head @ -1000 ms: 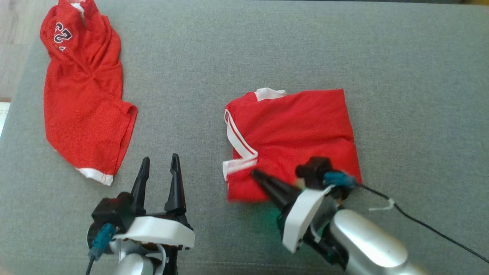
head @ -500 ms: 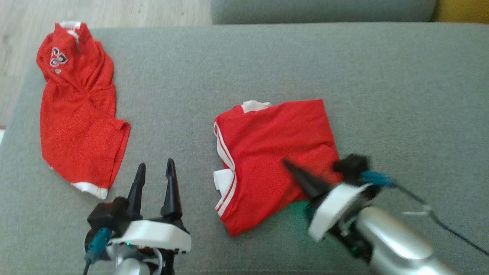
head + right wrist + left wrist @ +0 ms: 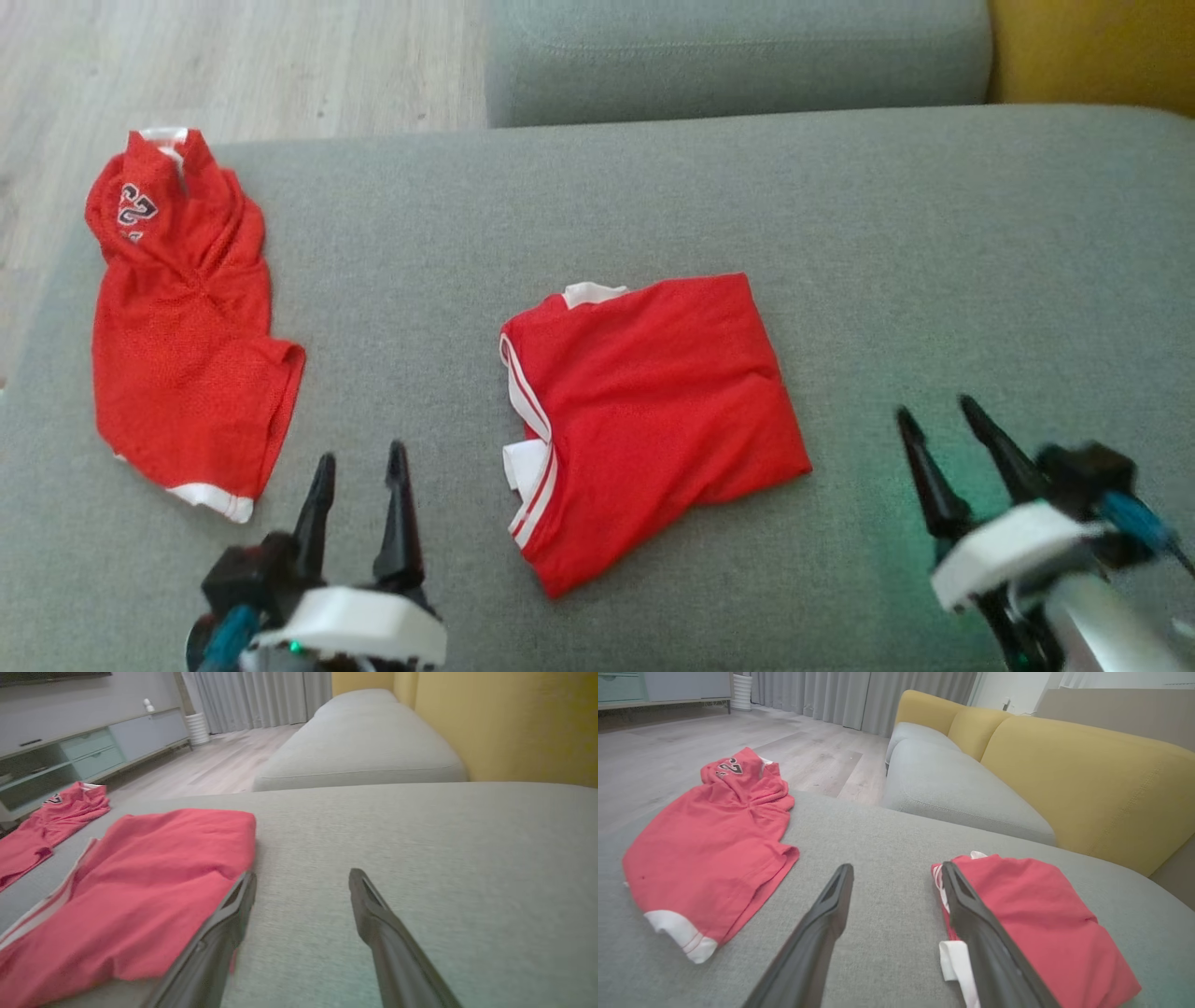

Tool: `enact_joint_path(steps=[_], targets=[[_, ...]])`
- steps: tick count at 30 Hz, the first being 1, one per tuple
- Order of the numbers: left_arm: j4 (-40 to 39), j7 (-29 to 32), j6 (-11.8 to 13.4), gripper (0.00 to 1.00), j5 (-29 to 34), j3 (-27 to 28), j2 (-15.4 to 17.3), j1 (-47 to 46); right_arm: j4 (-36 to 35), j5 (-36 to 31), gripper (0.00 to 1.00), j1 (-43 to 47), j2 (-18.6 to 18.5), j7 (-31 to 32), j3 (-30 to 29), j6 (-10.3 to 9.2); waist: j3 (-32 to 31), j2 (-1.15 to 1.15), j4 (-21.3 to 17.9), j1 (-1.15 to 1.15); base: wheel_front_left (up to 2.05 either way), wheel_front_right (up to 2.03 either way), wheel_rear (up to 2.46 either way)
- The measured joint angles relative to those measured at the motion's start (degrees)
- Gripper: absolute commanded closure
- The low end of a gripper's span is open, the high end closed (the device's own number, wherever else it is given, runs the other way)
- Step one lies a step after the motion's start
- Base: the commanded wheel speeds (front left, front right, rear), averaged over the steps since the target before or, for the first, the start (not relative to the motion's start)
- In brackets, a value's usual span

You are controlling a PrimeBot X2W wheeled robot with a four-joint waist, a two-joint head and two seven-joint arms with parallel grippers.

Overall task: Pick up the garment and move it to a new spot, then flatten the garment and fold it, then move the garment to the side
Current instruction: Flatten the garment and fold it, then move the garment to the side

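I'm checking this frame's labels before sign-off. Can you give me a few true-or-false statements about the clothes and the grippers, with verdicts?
1. The folded red garment lies on the grey cushion. True.
2. The right gripper is shut on the folded red garment. False: it is open and holds nothing, out to the garment's right.
3. The left gripper is open and holds nothing. True.
4. The second red jersey is neatly folded as well. False: it lies rumpled and unfolded near the cushion's left edge.
5. The two garments overlap. False: bare cushion separates them.
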Motion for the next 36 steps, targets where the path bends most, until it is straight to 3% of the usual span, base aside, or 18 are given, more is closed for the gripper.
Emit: enact_joint_path(steps=[6, 18, 25, 31, 36], targets=[[-0.12, 0.0, 0.03, 0.0, 0.0, 0.98, 0.09, 2.35, -1.96, -5.58, 0.0, 6.62, 3.32, -0.36, -7.68, 0.0, -0.33, 0.0, -0.25, 0.0, 0.0, 0.0, 0.0], [-0.47, 0.0, 0.03, 0.0, 0.0, 0.6, 0.1, 1.85, -5.49, -8.38, 0.0, 7.21, 5.67, 1.38, -9.27, 0.0, 1.85, 0.0, 0.1, 0.0, 0.0, 0.0, 0.0], [-0.62, 0.0, 0.04, 0.0, 0.0, -0.83, 0.09, -1.32, -4.8, -2.54, 0.0, -1.49, 6.92, 9.78, -5.38, 0.0, 5.06, 0.0, 0.93, 0.0, 0.0, 0.0, 0.0], [-0.46, 0.0, 0.15, 0.0, -0.13, -2.37, 0.05, -3.67, -0.02, 5.26, 0.0, -9.61, 7.44, 21.63, -2.92, 0.0, 7.74, 0.0, 2.34, 0.01, 0.0, 0.0, 0.0], [-0.37, 0.0, 0.53, 0.0, -0.26, -3.05, 0.01, -4.37, 3.69, 10.01, 0.0, -11.69, 7.97, 27.54, -2.9, 0.0, 8.82, 0.0, 3.93, 0.0, 0.0, 0.0, 0.0]])
